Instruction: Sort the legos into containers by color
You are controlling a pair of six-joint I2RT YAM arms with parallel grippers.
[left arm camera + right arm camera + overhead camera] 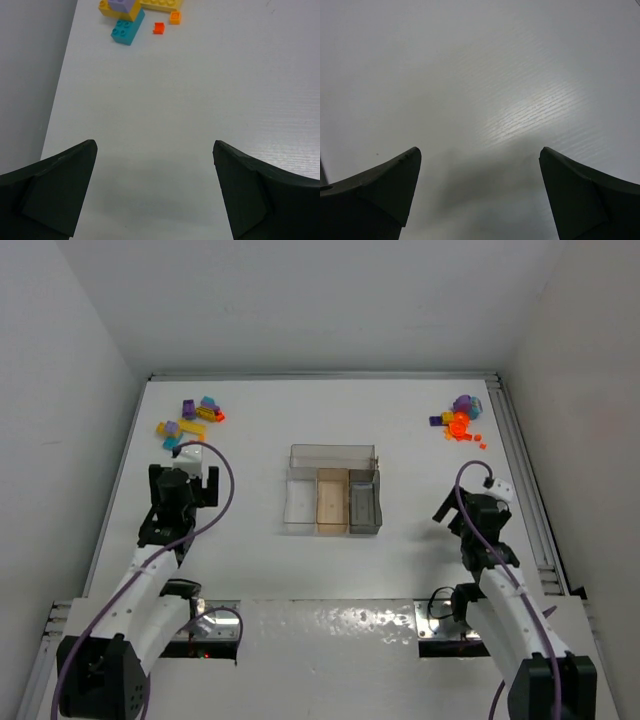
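Observation:
A pile of legos (188, 420) in yellow, purple, teal and red lies at the far left. A second pile (459, 420) with purple, orange and translucent orange pieces lies at the far right. The clear tray (333, 452) sits mid-table, with one wide section and clear, tan and grey narrow ones. My left gripper (183, 466) is open and empty just short of the left pile; its wrist view shows a teal brick (127, 28), a yellow brick (159, 4) and a red piece (159, 28) ahead. My right gripper (478, 498) is open and empty over bare table.
White walls close in the table on the left, back and right. A raised rail (520, 470) runs along the table's right edge. The arm bases and cables sit at the near edge.

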